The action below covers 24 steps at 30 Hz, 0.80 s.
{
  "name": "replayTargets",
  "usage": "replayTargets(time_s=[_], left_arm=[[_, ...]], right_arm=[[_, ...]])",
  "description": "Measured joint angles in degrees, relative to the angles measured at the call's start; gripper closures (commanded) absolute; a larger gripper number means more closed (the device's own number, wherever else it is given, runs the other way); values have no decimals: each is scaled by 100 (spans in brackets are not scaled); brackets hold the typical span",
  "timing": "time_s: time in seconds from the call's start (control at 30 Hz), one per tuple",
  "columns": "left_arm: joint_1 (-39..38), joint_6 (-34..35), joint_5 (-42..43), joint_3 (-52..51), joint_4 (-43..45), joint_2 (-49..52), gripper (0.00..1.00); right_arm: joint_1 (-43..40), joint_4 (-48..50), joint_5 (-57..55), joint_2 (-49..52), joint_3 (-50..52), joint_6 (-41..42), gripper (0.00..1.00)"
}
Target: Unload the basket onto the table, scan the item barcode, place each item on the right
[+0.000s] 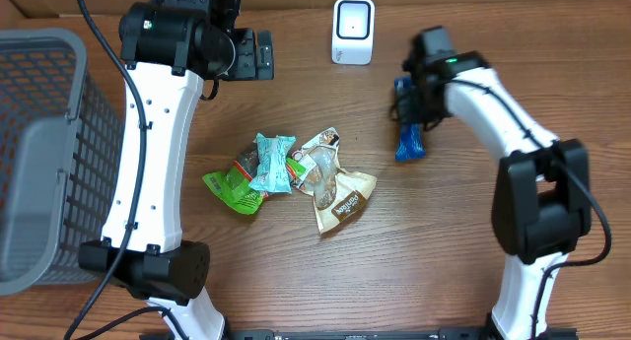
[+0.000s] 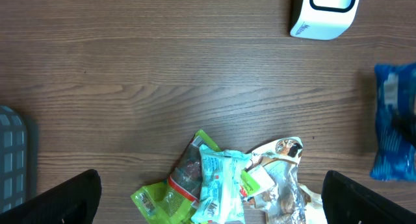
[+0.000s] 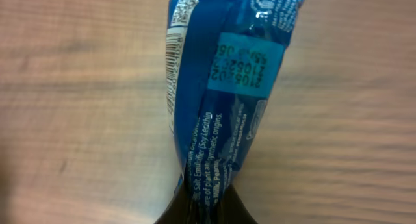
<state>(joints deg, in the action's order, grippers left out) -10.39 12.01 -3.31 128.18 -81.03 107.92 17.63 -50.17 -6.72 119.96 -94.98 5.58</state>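
Now, your right pincer [image 3: 203,211] is clamped on the middle of the blue packet [image 3: 221,87]. It is a glossy, crinkled foil wrapper, and its barcode [image 3: 173,55] runs along one edge beside a paler printed date patch. From overhead, the packet sits over the wood-grain surface [image 1: 444,261], near the white, round-cornered scanner [image 1: 353,31] but apart from it. You cannot tell whether it touches the wood. Your left pincer [image 1: 258,55] is spread wide and holds nothing. A loose heap lies mid-surface: a green pouch [image 1: 232,182], a teal wrapper [image 1: 273,163] and a tan bag [image 1: 343,202] with creased, shiny foil. A grey mesh basket [image 1: 39,153] stands at the edge.
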Motion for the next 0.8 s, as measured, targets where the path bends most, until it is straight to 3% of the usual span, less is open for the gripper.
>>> replayTargets(time_s=[0.13, 0.2, 0.37, 0.57, 0.8], left_arm=[[0, 2, 0, 0, 0, 0, 0], [0, 2, 0, 0, 0, 0, 0], [0, 0, 0, 0, -2, 0, 0], [0, 0, 0, 0, 0, 0, 0], [0, 0, 0, 0, 0, 0, 0]], right_arm=[[625, 555, -1773, -11, -7, -133, 96], [918, 1165, -2671, -11, -7, -509, 96], [1095, 2837, -3700, -11, -15, -1718, 96], [953, 4599, -3777, -11, -17, -3574, 96], [767, 5331, -3195, 111, -17, -5106, 96]])
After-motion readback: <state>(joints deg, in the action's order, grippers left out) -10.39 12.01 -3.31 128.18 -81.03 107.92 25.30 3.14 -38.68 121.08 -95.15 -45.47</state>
